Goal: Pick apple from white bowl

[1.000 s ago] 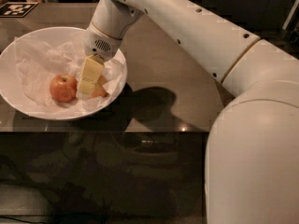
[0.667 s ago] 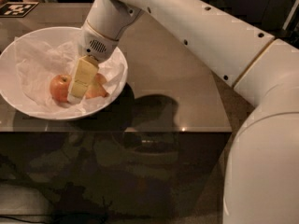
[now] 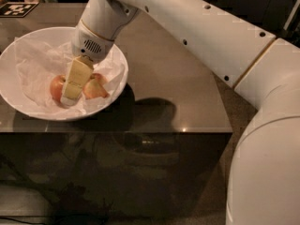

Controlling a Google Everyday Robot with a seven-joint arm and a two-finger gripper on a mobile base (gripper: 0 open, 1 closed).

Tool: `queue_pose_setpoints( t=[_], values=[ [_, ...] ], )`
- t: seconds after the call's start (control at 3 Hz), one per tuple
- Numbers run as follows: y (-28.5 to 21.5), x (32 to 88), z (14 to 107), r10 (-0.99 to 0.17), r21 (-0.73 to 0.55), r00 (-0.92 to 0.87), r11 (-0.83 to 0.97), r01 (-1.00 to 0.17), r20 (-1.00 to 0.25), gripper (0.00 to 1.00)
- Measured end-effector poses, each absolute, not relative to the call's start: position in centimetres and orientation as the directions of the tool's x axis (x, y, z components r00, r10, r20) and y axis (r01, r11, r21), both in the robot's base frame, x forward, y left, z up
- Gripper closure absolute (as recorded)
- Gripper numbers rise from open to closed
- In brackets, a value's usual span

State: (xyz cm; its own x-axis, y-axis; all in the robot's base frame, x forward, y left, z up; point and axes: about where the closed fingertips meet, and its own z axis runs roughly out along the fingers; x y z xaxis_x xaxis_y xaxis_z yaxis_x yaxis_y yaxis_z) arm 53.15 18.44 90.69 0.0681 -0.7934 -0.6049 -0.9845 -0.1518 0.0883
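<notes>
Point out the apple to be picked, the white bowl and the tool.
apple [image 3: 56, 87], camera view: its red skin, left of the tool.
white bowl [image 3: 7, 76], camera view: bare inner wall on its left side.
tool [image 3: 69, 93], camera view: its tip, down in the white bowl beside the apple.

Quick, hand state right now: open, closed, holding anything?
Hand: cannot be told whether open or closed. It is down in the white bowl, between the left apple and the right apple.

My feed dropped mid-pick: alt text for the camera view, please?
The gripper is low inside the white bowl, between a round red apple and a second apple on crumpled tissue paper. The bowl sits on a dark table.
</notes>
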Motion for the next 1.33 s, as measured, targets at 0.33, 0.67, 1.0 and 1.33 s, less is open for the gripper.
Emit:
queue_pose_setpoints(
  t=[0.33,0.67,1.0,1.33],
  values=[
    [20.2,55.3,90.7,-0.808,0.104,0.062,-0.151,-0.983,-0.586,0.00],
    [20.2,55.3,90.7,-0.807,0.102,0.064,-0.152,-0.983,-0.587,0.00],
    [20.2,55.5,90.4,-0.807,0.066,0.091,-0.159,-0.985,-0.584,0.00],
    [19.9,56.1,89.3,-0.811,0.029,0.128,-0.176,-0.984,-0.571,0.00]
  ],
)
